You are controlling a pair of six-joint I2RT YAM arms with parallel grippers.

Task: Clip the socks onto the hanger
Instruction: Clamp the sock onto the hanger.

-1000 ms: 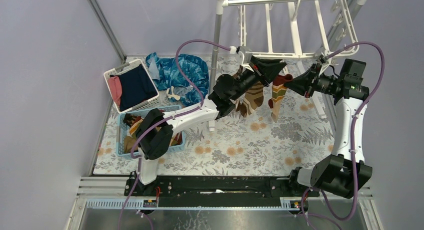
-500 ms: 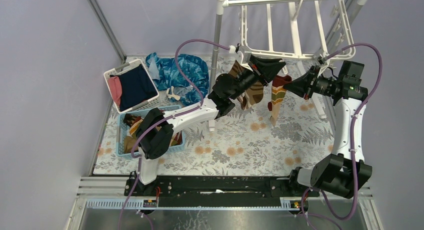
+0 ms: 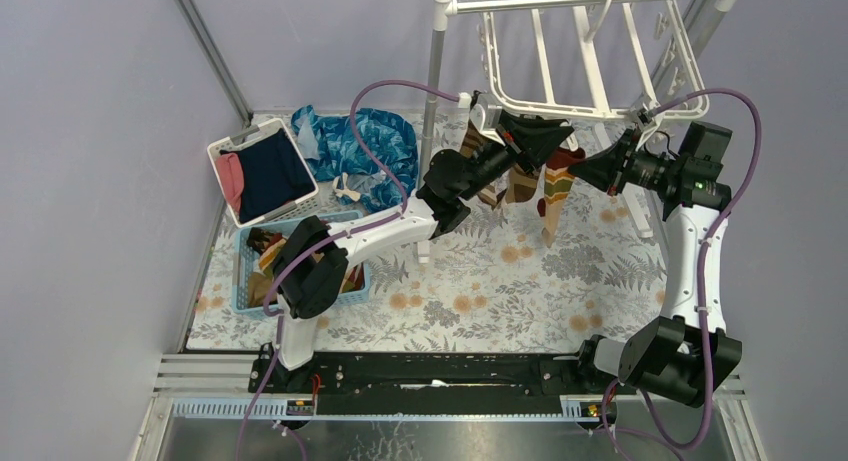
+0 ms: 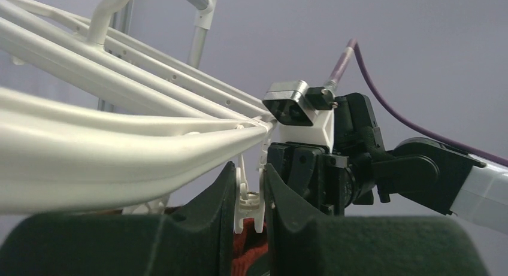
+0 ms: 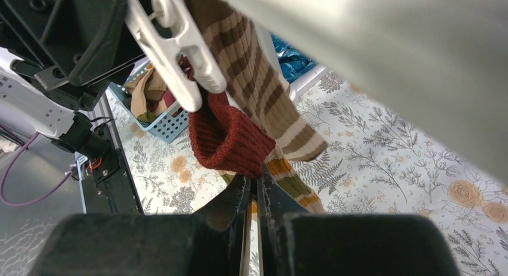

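Hanger (image 3: 593, 71) frame tipped back over last sec; striped sock (image 5: 257, 78) swung behind L arm (image 3: 385, 231). L fingers (image 4: 203, 210) squeezed a clip (image 4: 248, 198). R fingers (image 5: 224, 207), closed, pinched red-cuff sock (image 5: 230, 138) just below it. Judged: not clipped yet.

My white-and-black jointed left arm (image 3: 385, 231) and its right arm (image 3: 690, 251) twin trail looping purple cables (image 3: 380, 86). There is a black base rail (image 3: 440, 371) at six o'clock, and the left tool (image 4: 251, 180) has dark wedge fingers.
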